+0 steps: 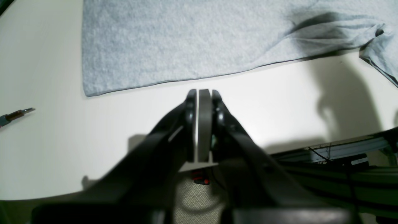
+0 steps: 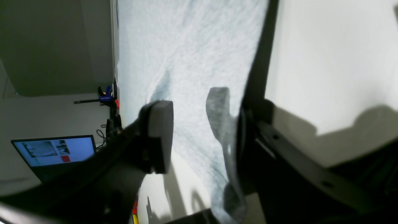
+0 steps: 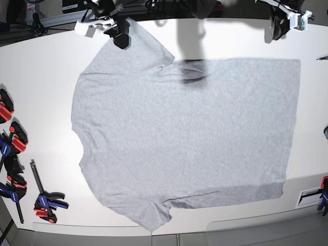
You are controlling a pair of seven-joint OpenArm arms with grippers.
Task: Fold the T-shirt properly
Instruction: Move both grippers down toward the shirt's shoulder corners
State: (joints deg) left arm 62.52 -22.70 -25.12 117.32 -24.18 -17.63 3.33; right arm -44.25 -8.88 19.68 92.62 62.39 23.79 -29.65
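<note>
Lt heather-grey T-shirt (image 3: 184, 138) spread flat on white table, plain side up, sleeves at left, hem right.

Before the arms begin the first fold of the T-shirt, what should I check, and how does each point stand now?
1. T-shirt spread flat on the table: ok.
2. Right gripper open at the sleeve: ok.
3. Left gripper gripping the hem: not ok, shut over bare table.
4. Cloth smooth beside the sleeve: not ok, a crease.
5. Lettering face down: cannot tell.
</note>
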